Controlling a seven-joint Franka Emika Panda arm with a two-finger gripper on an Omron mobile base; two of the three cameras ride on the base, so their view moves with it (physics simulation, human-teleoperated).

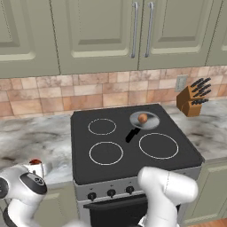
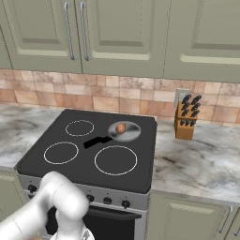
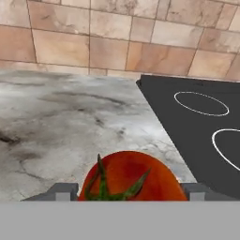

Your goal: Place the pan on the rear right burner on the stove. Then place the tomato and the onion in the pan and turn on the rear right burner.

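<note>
Pan [image 1: 144,119] – on stove [image 1: 133,166], rear right ring, at 1 o'clock; onion [image 1: 142,118] inside. Tomato [image 3: 129,177] – above surface [image 3: 56,126], gripped between pincer [image 3: 129,193] tips.

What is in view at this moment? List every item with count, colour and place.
stove: one, black glass top with four white rings and a steel front, between the counters
pan: one, shiny grey with a black handle, on the rear right burner
onion: one, brownish-tan, inside the pan
tomato: one, red with a green stem, in the claw, over the counter left of the stove
knife block: one, brown with black handles, on the counter right of the stove
counter: grey marble, on both sides of the stove
cabinets: pale green, above the tiled wall
claw: one, closed on the tomato, a fingertip on each side
</note>
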